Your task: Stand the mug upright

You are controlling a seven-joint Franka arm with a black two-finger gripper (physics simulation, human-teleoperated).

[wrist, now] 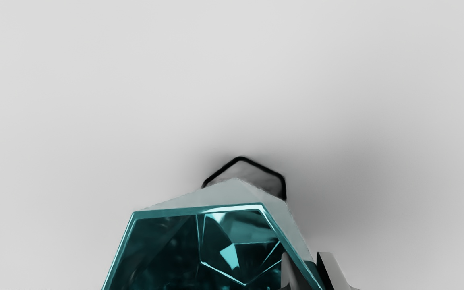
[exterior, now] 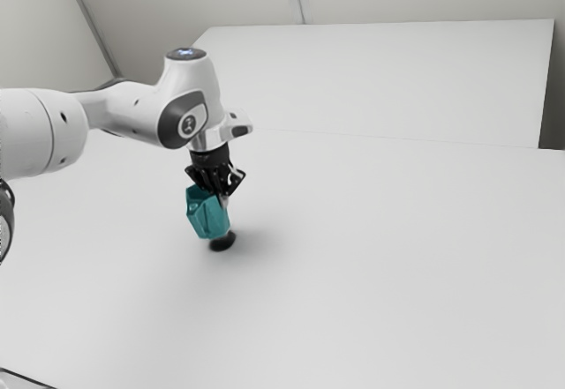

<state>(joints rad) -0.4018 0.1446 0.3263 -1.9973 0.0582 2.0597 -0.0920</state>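
The mug (exterior: pixel 208 216) is teal and faceted, and it leans in the grip of the jaws, its mouth up by them and its lower end pointing down toward the exterior view's right. Whether its lower end touches the worktop, I cannot tell.

From the exterior view's left, the white arm (exterior: pixel 119 115) reaches in, with a grey wall (exterior: pixel 31 41) behind it. It bends down through a rounded white wrist joint (exterior: pixel 192 89) to the black gripper (exterior: pixel 223 198), which points downward over the worktop. The mug comes next, just under the gripper. The jaws are closed on the mug's side wall: in the wrist view one stands inside the mouth and the other outside, with the wall pinched between them. That view looks into the mug's angular opening, where bright edges and facets shine against darker teal.

Partly behind the mug's lower end lies a dark-edged shape (exterior: pixel 222 242), with angular sides in the wrist view; I cannot tell what it is. A soft shadow spreads beside it toward the exterior view's right, across the pale, smooth worktop (exterior: pixel 397 257). Farther back stands a large, pale panel (exterior: pixel 380 80), reaching nearly to the exterior view's right edge.
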